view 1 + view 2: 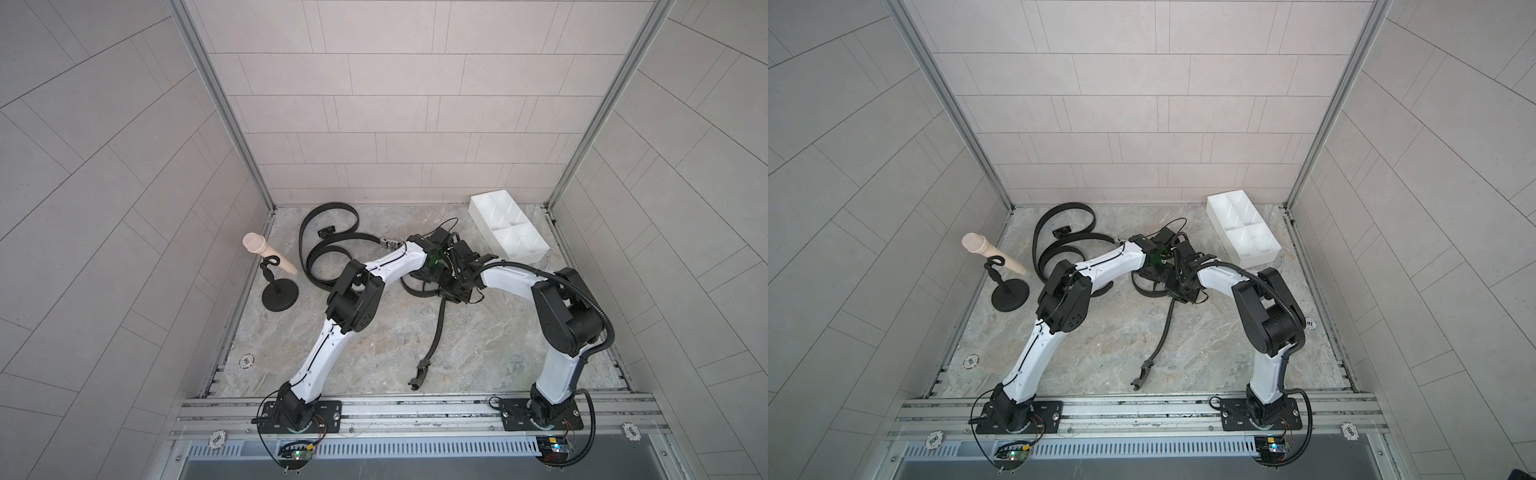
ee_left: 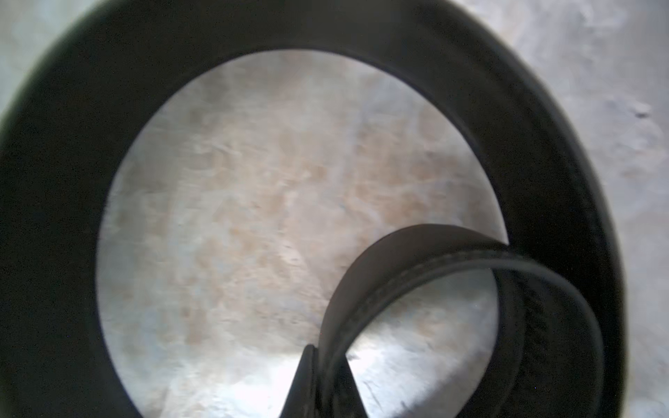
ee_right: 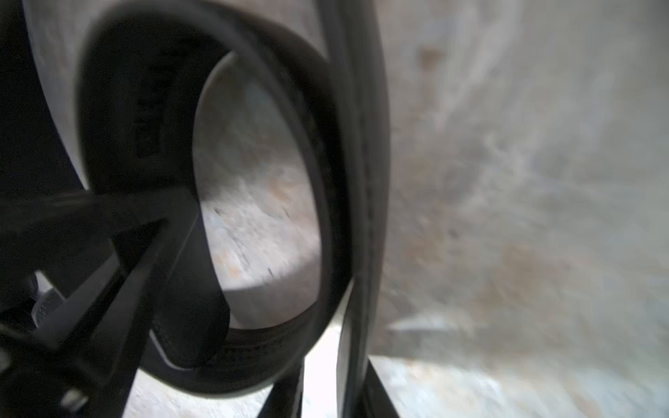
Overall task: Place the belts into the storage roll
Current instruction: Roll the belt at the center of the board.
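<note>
Belts [image 1: 332, 205] are all outside the storage roll [image 1: 486, 232]: two in loose curves well apart from it, the third belt [image 1: 437, 328] near it, partly coiled. On this one the left gripper [image 2: 324, 376] pinches the coiled inner end; the right gripper [image 3: 329, 394] stands slightly spread, the strap running between its jaws.

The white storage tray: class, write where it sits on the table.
In a top view, the white tray sits in the far right corner of the table, close to the back wall, beyond the right arm.
</note>
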{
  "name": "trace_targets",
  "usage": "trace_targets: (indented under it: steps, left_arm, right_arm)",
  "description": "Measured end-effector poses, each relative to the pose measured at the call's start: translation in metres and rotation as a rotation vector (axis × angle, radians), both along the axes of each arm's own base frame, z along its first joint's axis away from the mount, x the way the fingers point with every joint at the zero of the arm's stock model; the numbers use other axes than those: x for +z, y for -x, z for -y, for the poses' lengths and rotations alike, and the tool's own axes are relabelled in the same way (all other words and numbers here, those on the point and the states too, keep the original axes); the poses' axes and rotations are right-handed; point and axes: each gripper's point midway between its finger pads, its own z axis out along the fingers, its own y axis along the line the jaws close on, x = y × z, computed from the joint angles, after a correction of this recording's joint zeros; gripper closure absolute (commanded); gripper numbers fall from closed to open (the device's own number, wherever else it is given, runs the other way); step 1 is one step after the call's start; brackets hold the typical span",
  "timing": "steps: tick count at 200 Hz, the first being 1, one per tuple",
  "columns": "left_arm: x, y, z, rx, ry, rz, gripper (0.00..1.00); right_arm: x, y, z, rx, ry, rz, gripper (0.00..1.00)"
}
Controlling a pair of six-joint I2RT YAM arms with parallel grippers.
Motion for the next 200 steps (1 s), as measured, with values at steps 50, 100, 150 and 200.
trace_targets:
  steps: [50,100,150,200]
  left_arm:
    - [-0.001,0.019,0.003,-0.049,0.009,-0.020,0.40]
    - [0.058,0.021,0.004,-0.047,0.087,0.079,0.17]
    - [0.122,0.043,-0.024,-0.003,0.194,0.199,0.15]
    - [0.065,0.129,-0.039,-0.076,0.148,0.047,0.15]
  right_arm:
    - [0.043,0.016,0.025,0.072,0.085,0.080,0.41]
    - [0.057,0.010,0.062,0.104,0.194,0.095,0.39]
    - [0.048,-0.019,0.073,0.133,0.243,0.093,0.38]
    - [0.027,-0.041,0.056,0.219,0.248,0.075,0.37]
